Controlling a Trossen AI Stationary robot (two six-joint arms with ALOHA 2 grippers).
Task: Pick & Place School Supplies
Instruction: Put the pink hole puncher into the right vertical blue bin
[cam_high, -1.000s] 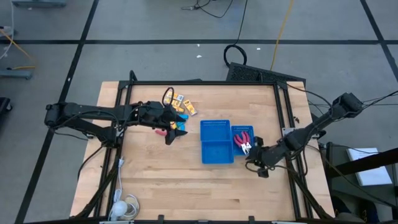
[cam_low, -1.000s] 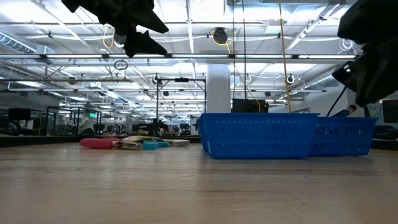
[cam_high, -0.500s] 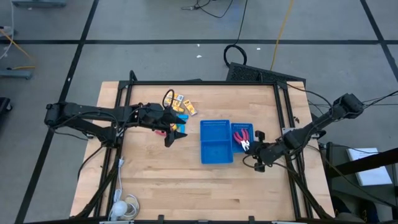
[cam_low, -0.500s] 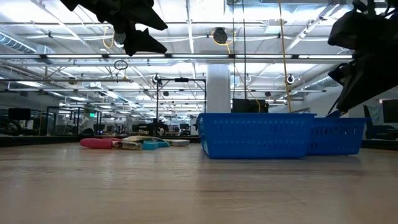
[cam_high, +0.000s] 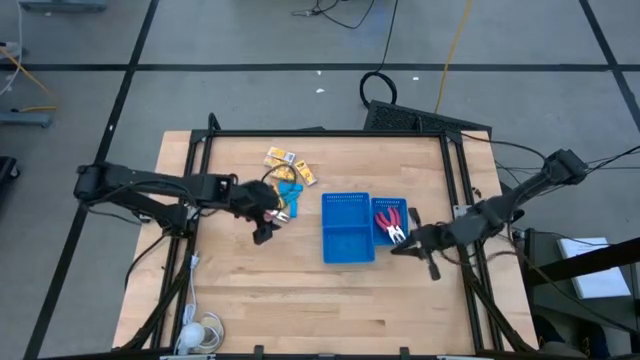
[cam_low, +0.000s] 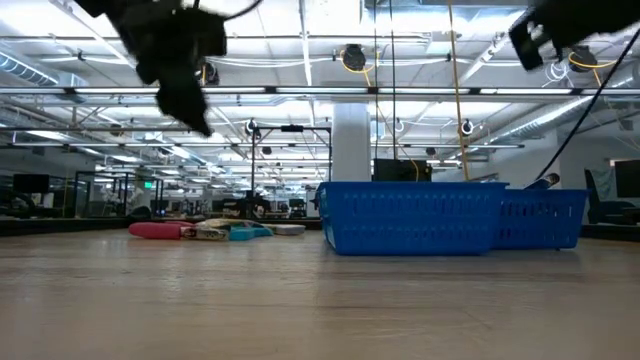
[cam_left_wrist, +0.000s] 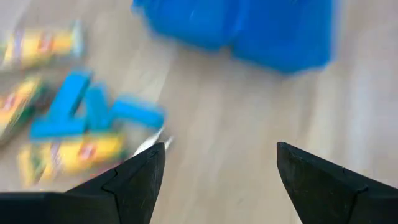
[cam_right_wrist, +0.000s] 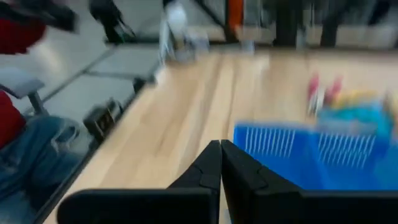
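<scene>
The loose supplies lie in a small heap on the wood: yellow-orange packets (cam_high: 280, 157), (cam_left_wrist: 74, 152) and light-blue plastic pieces (cam_high: 290, 190), (cam_left_wrist: 81, 112). A red piece (cam_low: 155, 230) lies at the heap's edge. Red-handled tools (cam_high: 388, 220) lie in the smaller blue basket (cam_high: 390, 235). My left gripper (cam_high: 270, 218), (cam_left_wrist: 221, 149) hangs open above the table, just near and left of the heap, with nothing between its fingers. My right gripper (cam_high: 400, 248), (cam_right_wrist: 221, 144) is shut, raised by the basket's near right corner.
A larger blue basket (cam_high: 348, 227), (cam_low: 410, 215) stands mid-table, with the smaller one against its right side. A black frame rail (cam_high: 455, 190) runs along the table's right side. Bare wood (cam_high: 300, 290) stretches toward the near edge. A white object (cam_high: 200, 330) sits at the near left corner.
My left gripper drew back from over the heap toward the near left and came lower, uncovering the packets and blue pieces. My right gripper rose from beside the smaller basket. The smaller basket shifted a little toward the larger one.
</scene>
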